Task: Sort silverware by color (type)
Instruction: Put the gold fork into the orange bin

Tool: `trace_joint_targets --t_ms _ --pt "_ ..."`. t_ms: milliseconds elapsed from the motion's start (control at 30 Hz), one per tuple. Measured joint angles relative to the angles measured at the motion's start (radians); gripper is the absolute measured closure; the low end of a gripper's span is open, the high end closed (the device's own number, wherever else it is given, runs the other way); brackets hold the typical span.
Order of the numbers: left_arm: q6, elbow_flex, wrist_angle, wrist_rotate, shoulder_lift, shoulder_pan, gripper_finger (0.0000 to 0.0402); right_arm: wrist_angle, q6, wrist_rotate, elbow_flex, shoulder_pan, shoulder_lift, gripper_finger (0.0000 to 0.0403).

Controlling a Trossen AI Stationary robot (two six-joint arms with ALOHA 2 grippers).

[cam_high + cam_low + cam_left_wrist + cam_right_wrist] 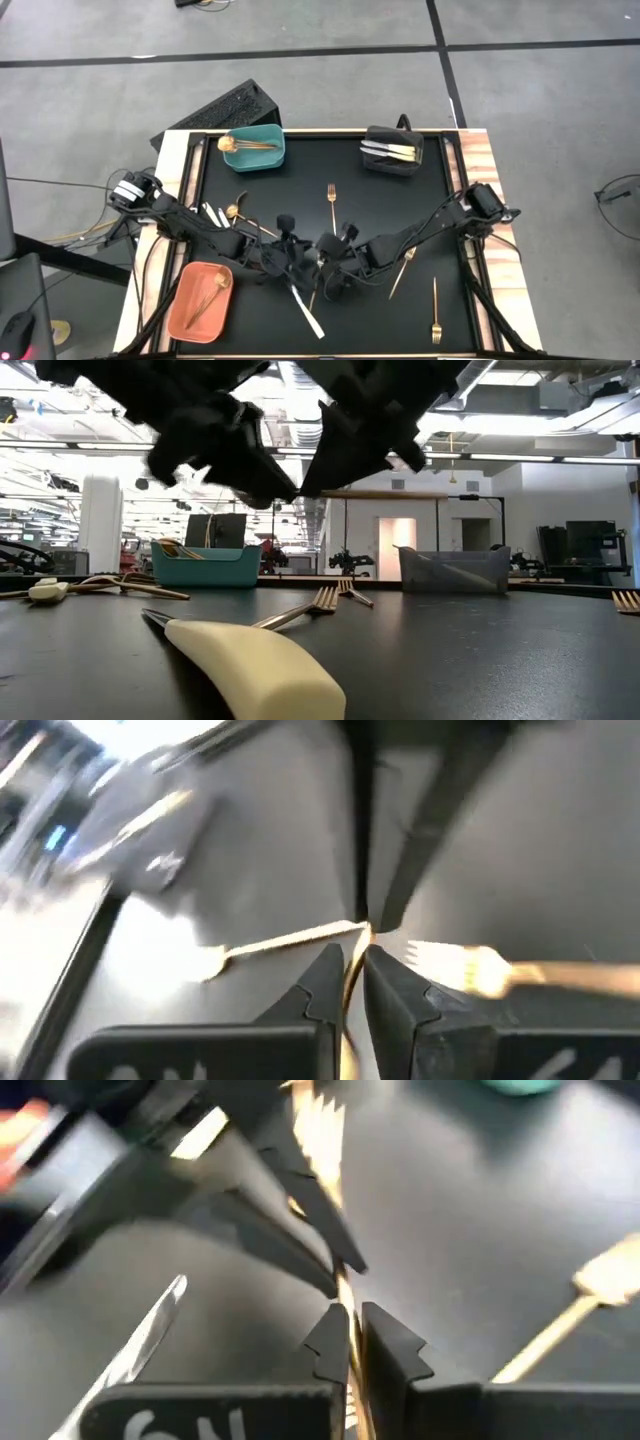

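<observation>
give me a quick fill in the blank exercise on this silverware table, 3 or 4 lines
1. The bin at the far left of the table, holding gold pieces, is ____ in colour.
2. The orange tray sits at the near ____ corner of the table.
3. The left gripper and right gripper meet near the table's ____.
4. The black bin holds pieces with ____ handles.

Missing words: teal; left; middle; white

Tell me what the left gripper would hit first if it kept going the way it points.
Most likely the right gripper, which meets the left gripper tip to tip over the mat; both seem shut on one gold utensil. Depth is unclear.
</observation>
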Motion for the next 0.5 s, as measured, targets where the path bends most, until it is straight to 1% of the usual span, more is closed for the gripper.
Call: trace_joint_targets --t_ms 67,100,167,233,300,367,467,500 --pt "-0.146 0.024 -0.013 -0.093 -0.014 0.001 0.0371 -0.051 0.066 0.093 0.001 -0.008 -0.002 0.0362" --pt "-0.210 0.038 -0.034 -0.122 -0.029 0.001 0.0360 -0.087 0.081 0.143 -0.002 -0.011 0.002 0.0363" --pt "-0.326 0.054 -0.132 -0.140 -0.061 0.004 0.0335 -0.186 0.132 0.267 -0.006 -0.011 0.008 0.0366" --pt "-0.419 0.050 -0.239 -0.119 -0.076 0.007 0.0308 -0.291 0.230 0.349 -0.004 -0.005 0.003 0.0375" --pt "-0.476 0.048 -0.324 -0.115 -0.103 0.006 0.0281 -0.404 0.328 0.372 -0.002 0.000 -0.004 0.0385" --pt "-0.501 0.050 -0.357 -0.134 -0.133 0.001 0.0258 -0.479 0.406 0.388 -0.005 0.014 -0.004 0.0388" --pt "-0.522 0.029 -0.344 -0.156 -0.137 0.001 0.0231 -0.470 0.431 0.428 -0.003 0.035 -0.001 0.0387" --pt "-0.518 0.021 -0.317 -0.157 -0.136 0.003 0.0224 -0.463 0.432 0.440 -0.004 0.044 -0.001 0.0385"
